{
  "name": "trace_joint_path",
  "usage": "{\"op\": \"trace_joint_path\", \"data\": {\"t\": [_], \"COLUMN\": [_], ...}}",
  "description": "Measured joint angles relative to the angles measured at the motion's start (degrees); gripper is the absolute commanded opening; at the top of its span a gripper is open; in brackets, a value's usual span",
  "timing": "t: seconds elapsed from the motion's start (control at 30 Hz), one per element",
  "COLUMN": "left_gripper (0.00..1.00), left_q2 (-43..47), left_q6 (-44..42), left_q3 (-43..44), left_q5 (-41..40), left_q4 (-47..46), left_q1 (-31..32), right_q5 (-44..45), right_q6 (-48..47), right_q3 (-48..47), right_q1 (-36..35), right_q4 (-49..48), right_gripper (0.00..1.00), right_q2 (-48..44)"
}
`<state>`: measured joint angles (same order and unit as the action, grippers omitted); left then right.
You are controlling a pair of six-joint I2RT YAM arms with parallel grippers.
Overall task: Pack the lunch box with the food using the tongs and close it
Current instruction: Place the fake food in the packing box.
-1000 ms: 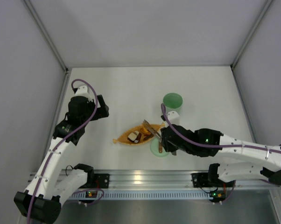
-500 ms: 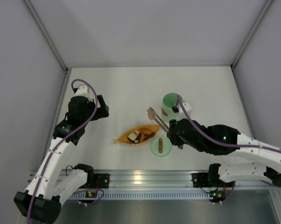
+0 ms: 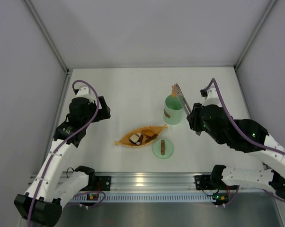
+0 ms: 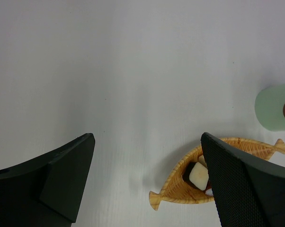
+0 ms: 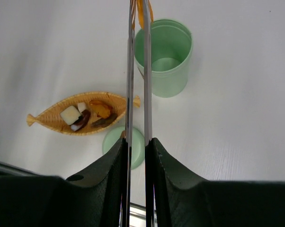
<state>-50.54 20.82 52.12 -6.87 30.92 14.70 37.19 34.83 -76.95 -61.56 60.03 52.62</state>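
1. Table [image 3: 123,90]: white work surface enclosed by pale walls. All items lie in its middle and right part.

2. Right arm [image 3: 237,135]: reaches in from the near right edge, just right of the lunch box. The right gripper [image 5: 137,146] has its fingers pressed together on the handle end of the tongs, which it holds off the table.

3. Left arm [image 3: 62,137]: stands at the left side, well apart from all task items. The left gripper [image 4: 146,139] has its fingers spread wide with nothing between them and points toward the dish.

4. Dish [image 3: 121,142]: shallow, orange, woven and fish-shaped. It lies near the table's near edge, left of the lid.

5. Lunch box [image 3: 173,109]: pale green cup, upright and uncovered, beyond the dish and apart from it.

6. Tongs [image 5: 129,85]: two slim grey arms, almost parallel. They run from the right gripper across the lunch box's left rim.

7. Lid [image 3: 156,150]: flat green disc with a brown bar handle [image 3: 163,146]. It lies on the table just beside the dish's right end.

8. Food:
   - One orange piece [image 5: 143,9] is pinched between the tongs' tips, near the far rim of the lunch box. Whether it is directly over the opening cannot be told.
   - A white piece [image 5: 69,114], a dark piece [image 5: 82,120] and an orange-brown piece [image 5: 101,109] lie in the dish.
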Motion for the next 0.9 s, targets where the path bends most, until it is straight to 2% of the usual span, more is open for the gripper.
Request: {"op": "trace_joint_path", "data": {"t": [0.37, 0.57, 0.9], "left_gripper": [0.99, 0.99, 0.99], "left_q2": [0.0, 0.0, 0.0], "left_q6": [0.0, 0.0, 0.0], "left_q3": [0.0, 0.0, 0.0], "left_q5": [0.0, 0.0, 0.0], "left_q4": [0.0, 0.0, 0.0], "left_q1": [0.0, 0.0, 0.0], "right_q5": [-4.2, -6.1, -7.5], "right_q6": [-3.8, -4.7, -5.3], "right_q3": [4.3, 5.7, 6.2], "right_q1": [8.1, 8.8, 8.9], "right_q4": [-0.8, -1.6, -2.1], "right_gripper": [0.18, 0.21, 0.32], "right_q2": [0.9, 1.4, 1.9]}}
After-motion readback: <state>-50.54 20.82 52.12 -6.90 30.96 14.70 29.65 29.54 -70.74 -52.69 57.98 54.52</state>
